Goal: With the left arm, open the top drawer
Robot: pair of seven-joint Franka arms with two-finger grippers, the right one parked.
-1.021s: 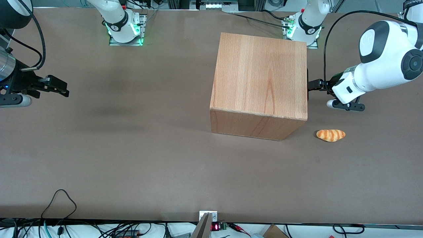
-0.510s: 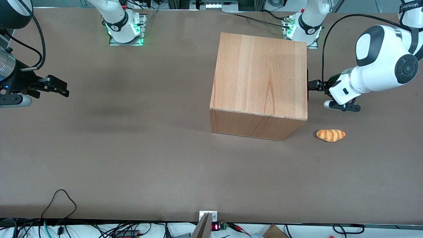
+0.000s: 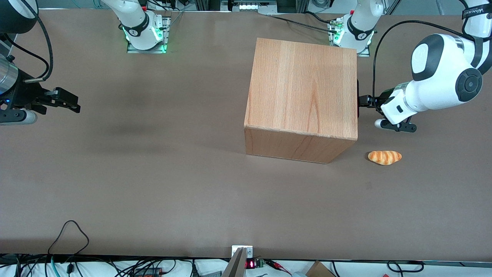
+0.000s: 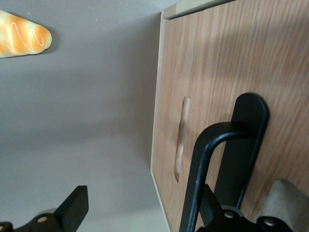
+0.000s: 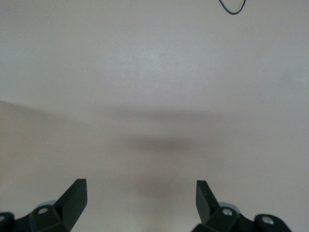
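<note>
Step in hand, by judgement: engaging the handle before the pull; the top drawer [image 4: 227, 63] sits flush in the wooden cabinet [image 3: 303, 88], not yet drawn out. The cabinet stands on the brown counter [image 3: 153, 173] toward the working arm's end, its drawer face turned to the left arm [image 3: 438, 86]. The end effector [image 3: 365, 101] is at that face, level with the cabinet's upper part. In the wrist view its fingers are spread wide and grip nothing: one finger [image 4: 72, 210] hangs over bare counter clear of the cabinet, the other lies against the drawer front beside the black loop handle [image 4: 227, 159], seemingly hooked inside it, though contact cannot be confirmed. A paler recessed slot [image 4: 181, 137] shows nearby on the panel. Next move likely calls for a straight pull away from the cabinet, kept level so the hooked finger does not slip. A croissant-like bread roll [image 3: 384, 157] lies on the counter, nearer the front camera than the end effector and near the pull path.
</note>
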